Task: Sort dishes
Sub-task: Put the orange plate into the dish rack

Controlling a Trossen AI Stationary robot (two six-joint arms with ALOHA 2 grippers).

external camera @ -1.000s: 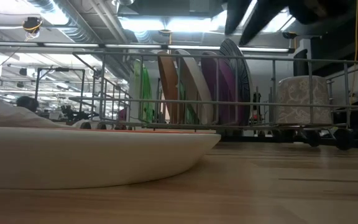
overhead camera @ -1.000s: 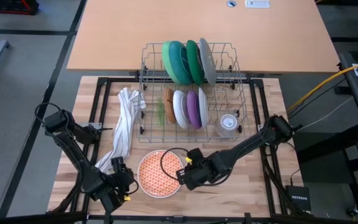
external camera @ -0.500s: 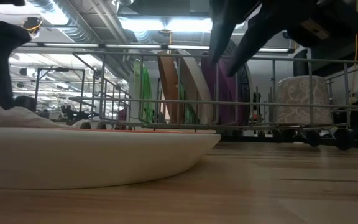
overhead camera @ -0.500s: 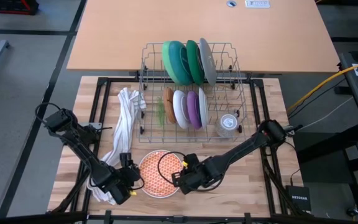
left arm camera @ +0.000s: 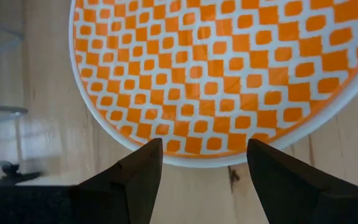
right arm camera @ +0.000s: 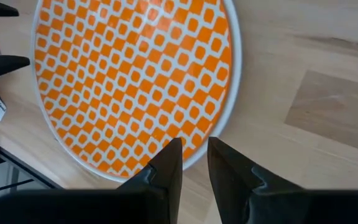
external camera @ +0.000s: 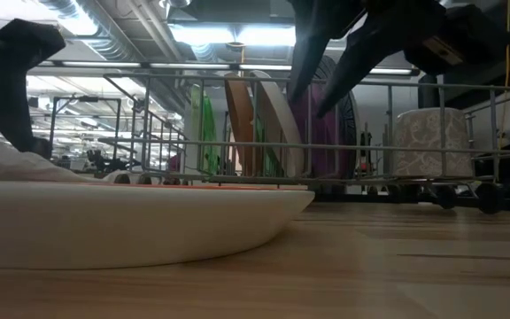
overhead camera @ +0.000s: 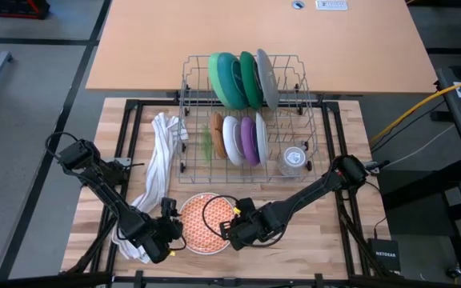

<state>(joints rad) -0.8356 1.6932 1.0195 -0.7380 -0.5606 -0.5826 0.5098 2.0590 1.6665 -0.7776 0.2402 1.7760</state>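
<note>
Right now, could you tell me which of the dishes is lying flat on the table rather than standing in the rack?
The orange patterned plate, flat on the wooden table between both grippers; every other plate stands on edge in the wire rack.

Both arms reach low over the front of the desk, claws facing each other. The left claw has its fingers spread wide apart. The right claw holds its fingers a narrow gap apart, gripping nothing.
</note>
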